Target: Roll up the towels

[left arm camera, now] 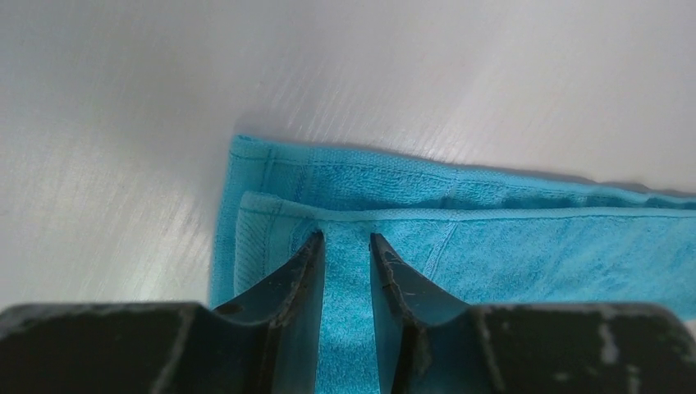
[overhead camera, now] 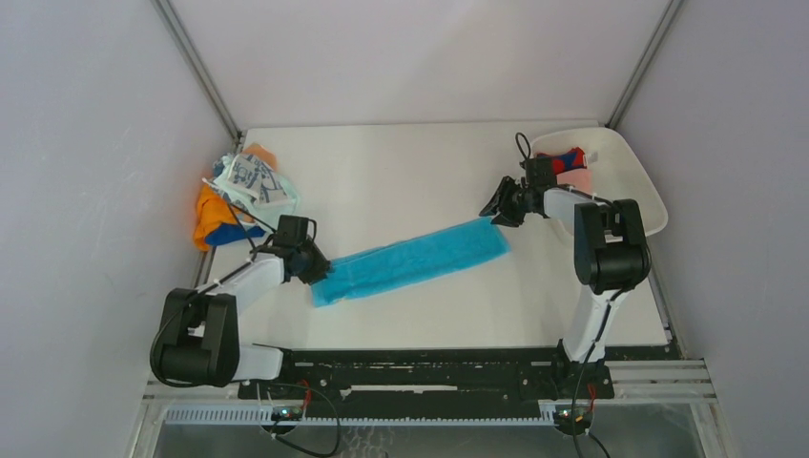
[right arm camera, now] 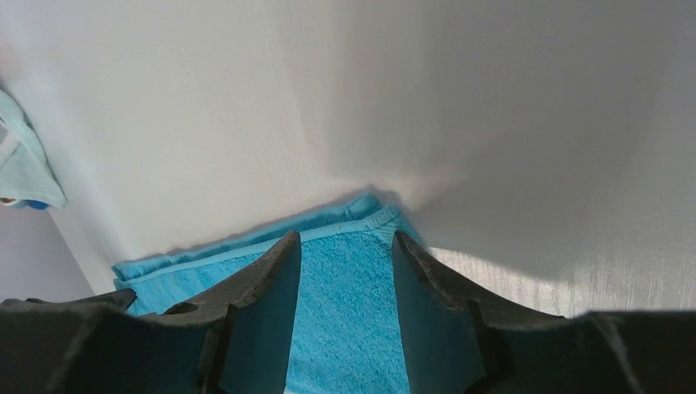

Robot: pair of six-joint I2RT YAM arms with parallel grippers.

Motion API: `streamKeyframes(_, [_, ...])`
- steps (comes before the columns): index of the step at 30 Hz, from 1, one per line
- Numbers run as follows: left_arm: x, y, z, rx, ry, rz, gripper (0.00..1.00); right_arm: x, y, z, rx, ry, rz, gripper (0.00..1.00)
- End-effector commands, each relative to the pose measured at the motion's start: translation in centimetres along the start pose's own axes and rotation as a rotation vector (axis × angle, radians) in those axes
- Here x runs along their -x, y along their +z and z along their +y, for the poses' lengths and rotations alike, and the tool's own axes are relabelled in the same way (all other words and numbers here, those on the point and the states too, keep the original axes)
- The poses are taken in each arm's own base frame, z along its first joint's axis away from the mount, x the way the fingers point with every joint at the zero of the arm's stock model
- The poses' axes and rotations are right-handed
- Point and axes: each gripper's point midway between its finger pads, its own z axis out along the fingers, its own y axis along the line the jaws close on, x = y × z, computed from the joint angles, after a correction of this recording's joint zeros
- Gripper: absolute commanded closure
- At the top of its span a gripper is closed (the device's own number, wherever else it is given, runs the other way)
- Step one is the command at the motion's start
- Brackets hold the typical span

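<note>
A bright blue towel [overhead camera: 410, 260] lies folded into a long strip slanting across the middle of the table. My left gripper [overhead camera: 320, 270] is down on its left end. In the left wrist view its jaws [left arm camera: 345, 236] stand a little apart, tips at the upper layer's hem, and flat blue towel [left arm camera: 492, 246] shows between them. My right gripper [overhead camera: 496, 212] is at the strip's far right corner. Its jaws [right arm camera: 346, 236] also stand apart over the blue towel [right arm camera: 345, 312]. Neither gripper pinches the cloth. More towels [overhead camera: 238, 196] are heaped at the far left.
A white tray [overhead camera: 634, 205] stands at the far right with a red-and-blue towel [overhead camera: 570, 160] in it, just behind my right arm. A pale mint towel [right arm camera: 25, 160] shows at the left edge of the right wrist view. Grey walls enclose the table.
</note>
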Motion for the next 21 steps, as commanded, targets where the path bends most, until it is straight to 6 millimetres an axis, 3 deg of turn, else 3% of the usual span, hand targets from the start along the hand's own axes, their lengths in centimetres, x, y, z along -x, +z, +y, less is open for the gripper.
streamKeyframes(1, [0.6, -0.9, 0.3, 0.002, 0.021, -0.024, 0.67, 1.2, -1.1, 1.4, 0.001, -0.098, -0.049, 0.54])
streamKeyframes(4, [1.7, -2.5, -0.4, -0.013, 0.042, -0.065, 0.66, 1.0, -2.2, 2.8, 0.024, -0.166, -0.057, 0.53])
streamKeyframes(8, [3.4, -4.3, 0.5, 0.029, 0.042, -0.150, 0.65, -0.3, -2.9, 3.7, 0.003, -0.249, -0.044, 0.52])
streamKeyframes(15, [3.8, -2.8, 2.1, 0.101, 0.032, -0.110, 0.68, -3.3, -3.0, 5.3, 0.020, -0.348, -0.001, 0.52])
streamKeyframes(21, [4.6, -1.7, 1.9, 0.122, 0.027, -0.107, 0.69, -4.4, -3.0, 5.8, 0.039, -0.376, 0.021, 0.52])
